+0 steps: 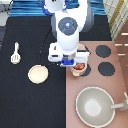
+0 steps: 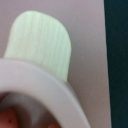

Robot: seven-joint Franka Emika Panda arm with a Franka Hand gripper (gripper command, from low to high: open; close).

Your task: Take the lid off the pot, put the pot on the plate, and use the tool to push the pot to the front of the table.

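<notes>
Pot [image 1: 79, 68]: small, pale pink, reddish-brown contents showing, lid not on it; sits on stove, partly hidden under gripper [image 1: 70, 61], which hangs directly over its upper-left part. Wrist view: pot rim [image 2: 47, 100] and one side tab [image 2: 40, 45] close up. Plate [image 1: 38, 74]: cream, round, flat on table [image 1: 20, 105], well left of pot in exterior view. Tool [image 1: 16, 53]: cream-white, on table, further left of pot, beyond plate.

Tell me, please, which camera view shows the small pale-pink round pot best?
The wrist view shows it best: part of the small pale-pink round pot fills the frame's lower left from close by, its rim, one pale side tab and reddish contents plain. The exterior view shows only part of the pot, on the pinkish-brown stove top, with the gripper right above it.
</notes>
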